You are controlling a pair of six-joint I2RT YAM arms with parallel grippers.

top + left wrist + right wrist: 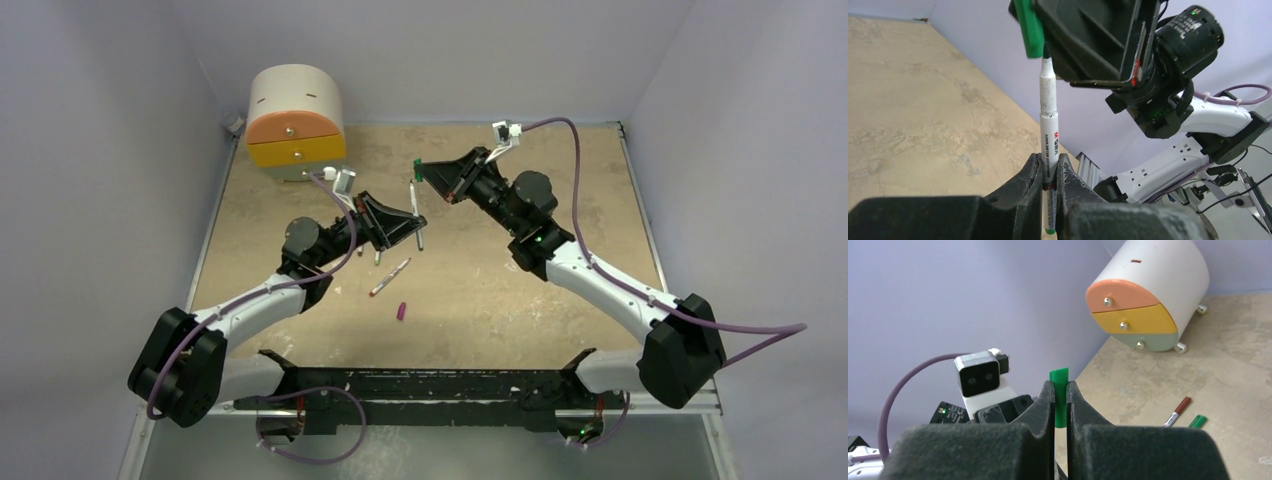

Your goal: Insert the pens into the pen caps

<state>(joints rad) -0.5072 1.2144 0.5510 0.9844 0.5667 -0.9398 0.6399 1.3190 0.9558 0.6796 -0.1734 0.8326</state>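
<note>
Between left jaws: pen (1049,125) clamped; between right jaws: green cap (1059,377).

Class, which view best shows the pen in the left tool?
Left wrist view: the pen stands large in the left tool, tip at the green cap. Top view shows it tiny; right wrist, not at all.

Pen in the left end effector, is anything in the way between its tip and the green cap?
No, nothing visible is in the way. The left end effector holds the pen upright, and its tip sits right at the lower end of the green cap, which is pinched in the right end effector. No other thing comes between them.
</note>
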